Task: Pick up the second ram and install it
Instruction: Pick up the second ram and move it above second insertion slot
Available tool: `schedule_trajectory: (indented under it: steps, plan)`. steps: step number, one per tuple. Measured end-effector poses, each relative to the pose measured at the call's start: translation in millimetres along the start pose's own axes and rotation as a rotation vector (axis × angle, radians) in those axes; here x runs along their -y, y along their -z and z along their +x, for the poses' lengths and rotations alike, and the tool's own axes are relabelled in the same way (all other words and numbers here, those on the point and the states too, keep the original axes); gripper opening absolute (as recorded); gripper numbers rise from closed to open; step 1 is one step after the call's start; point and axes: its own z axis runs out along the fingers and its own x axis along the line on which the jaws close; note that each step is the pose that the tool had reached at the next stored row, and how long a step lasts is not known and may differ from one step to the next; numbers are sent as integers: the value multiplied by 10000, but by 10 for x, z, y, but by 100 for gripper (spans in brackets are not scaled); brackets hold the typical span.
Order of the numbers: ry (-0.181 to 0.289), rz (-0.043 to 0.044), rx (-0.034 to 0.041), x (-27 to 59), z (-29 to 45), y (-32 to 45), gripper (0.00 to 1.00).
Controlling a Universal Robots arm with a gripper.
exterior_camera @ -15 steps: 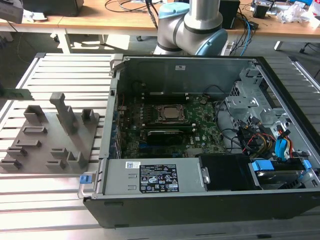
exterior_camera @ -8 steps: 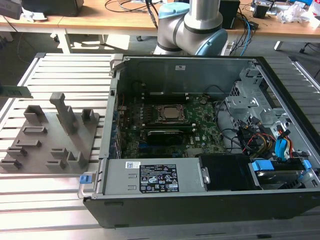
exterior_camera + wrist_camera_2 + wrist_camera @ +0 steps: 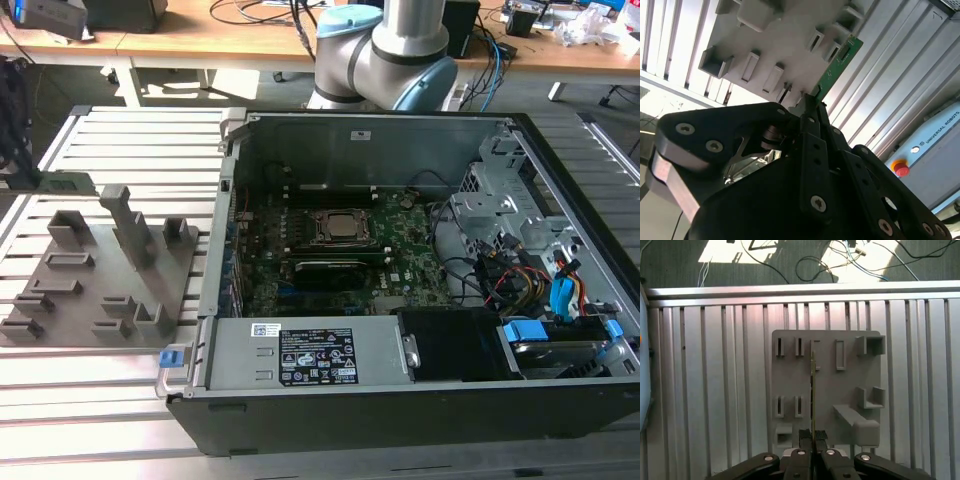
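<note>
The pincer point(image 3: 810, 104) is clamped shut near the middle of the second ram point(image 3: 839, 62); in both wrist views the green stick juts straight out from between the dark fingertips point(image 3: 805, 436), with the rest of its length unsupported. In the first wrist view the second ram point(image 3: 813, 390) shows edge-on, a thin line above the grey holder tray point(image 3: 790, 375); it appears to hang clear of the tray's slots rather than sit in one, though I cannot tell how far. In the exterior view the stick point(image 3: 68, 184) hangs at that view's far left, over the slatted bench point(image 3: 130, 130) just beyond the tray point(image 3: 100, 290) and well apart from the open computer case point(image 3: 350, 140) and its motherboard point(image 3: 400, 250).

The risks, as I judge them: the grip takes only the middle part on a narrow edge, so a jolt could let the stick pivot or slide between the fingers; the tray's upright posts and the case's near wall lie between the stick and the board, and a low path could clip either; any tilt in the hold would show at the slot, where an off-square press could jam or flex the stick instead of seating it.
</note>
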Motion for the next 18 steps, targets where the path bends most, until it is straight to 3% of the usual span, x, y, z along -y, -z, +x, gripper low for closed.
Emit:
schedule_trajectory:
  steps: [1, 3, 10, 18]
  plan:
    - [2, 0, -1, 131, -4, 2, 14]
    - [0, 2, -1, 248, -10, 4, 14]
    - [0, 1, -5, 475, -18, 9, 14]
    - [2, 1, -7, 848, -32, 15, 14]
